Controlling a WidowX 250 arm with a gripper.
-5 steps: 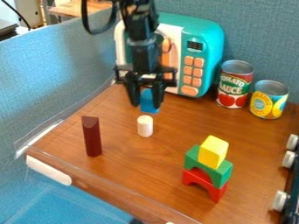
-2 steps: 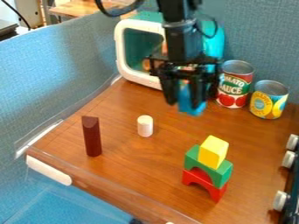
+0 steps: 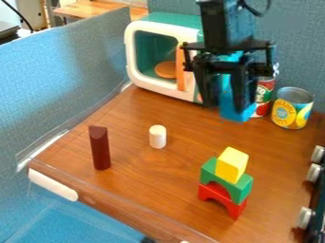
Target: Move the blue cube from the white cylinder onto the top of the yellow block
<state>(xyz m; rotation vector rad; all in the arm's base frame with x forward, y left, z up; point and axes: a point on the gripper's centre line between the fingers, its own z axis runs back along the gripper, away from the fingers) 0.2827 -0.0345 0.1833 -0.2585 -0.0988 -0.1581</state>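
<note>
Between the jaws (seemingly), blue block (image 3: 232, 107).

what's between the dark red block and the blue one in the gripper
A white cylinder stands between the dark red block and the blue block in the gripper, as the camera view shows.

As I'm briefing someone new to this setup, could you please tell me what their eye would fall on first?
Probably the teal-and-white toy microwave at the back, and the black two-finger gripper partly in front of it, holding a bright blue block. Next, perhaps, at lower right, the yellow block atop a green arch block, itself on a red arch block.
</note>
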